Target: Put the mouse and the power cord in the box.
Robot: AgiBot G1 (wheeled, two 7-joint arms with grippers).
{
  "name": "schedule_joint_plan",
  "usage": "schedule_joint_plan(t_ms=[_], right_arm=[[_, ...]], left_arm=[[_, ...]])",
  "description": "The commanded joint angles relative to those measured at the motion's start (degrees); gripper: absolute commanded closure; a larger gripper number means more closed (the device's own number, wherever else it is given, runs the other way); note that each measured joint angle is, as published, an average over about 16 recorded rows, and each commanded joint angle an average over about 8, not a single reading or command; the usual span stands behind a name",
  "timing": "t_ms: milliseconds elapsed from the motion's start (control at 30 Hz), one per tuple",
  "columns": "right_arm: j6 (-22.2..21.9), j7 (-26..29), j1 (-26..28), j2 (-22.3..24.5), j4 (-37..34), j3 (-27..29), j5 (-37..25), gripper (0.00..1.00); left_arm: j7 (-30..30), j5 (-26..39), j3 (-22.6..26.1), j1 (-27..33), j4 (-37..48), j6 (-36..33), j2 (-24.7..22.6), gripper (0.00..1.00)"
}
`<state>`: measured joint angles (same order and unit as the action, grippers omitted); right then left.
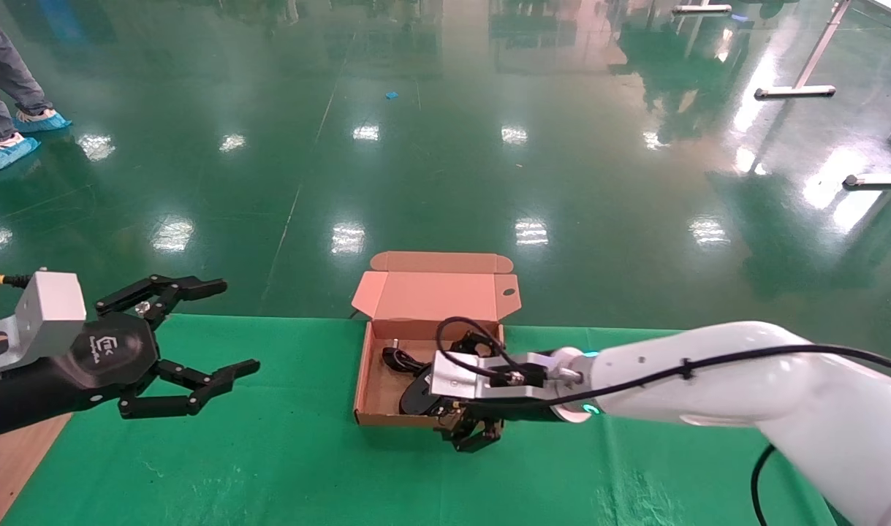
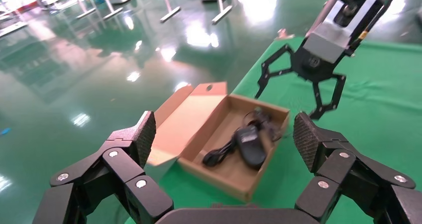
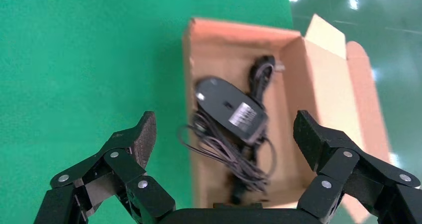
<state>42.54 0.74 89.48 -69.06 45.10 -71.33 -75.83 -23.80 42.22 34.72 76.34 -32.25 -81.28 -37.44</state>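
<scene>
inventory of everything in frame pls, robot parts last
box: 1, brown cardboard, lid open, on the green cloth
mouse: 1, black, label side up, inside the box
power cord: 1, black, in the box under the mouse
green cloth: 1, covers the table
person's feet: 2, blue shoe covers, far left on the floor
left gripper: black, open, hovering left of the box
right gripper: black, open, above the box's near end

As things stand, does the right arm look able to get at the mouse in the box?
Probably yes. The right end effector hangs open right over the box, whose lid is folded back, and the mouse lies label-up on top of the cords with nothing covering it.
</scene>
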Motion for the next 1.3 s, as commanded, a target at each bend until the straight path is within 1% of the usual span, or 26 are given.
schedule_joint_plan(t_ms=[33, 1300], right_arm=[[1.85, 0.43, -1.20, 1.46, 1.22, 2.37, 1.46, 0.00], [36.87, 8.55, -23.85, 29.08, 24.33, 47.25, 29.02, 0.00]], left_arm=[[1.50, -0.02, -0.81, -0.64, -1.79, -0.19, 0.11, 0.00], [29.90, -0.31, -16.19, -12.79, -35.76, -3.82, 2.10, 0.00]])
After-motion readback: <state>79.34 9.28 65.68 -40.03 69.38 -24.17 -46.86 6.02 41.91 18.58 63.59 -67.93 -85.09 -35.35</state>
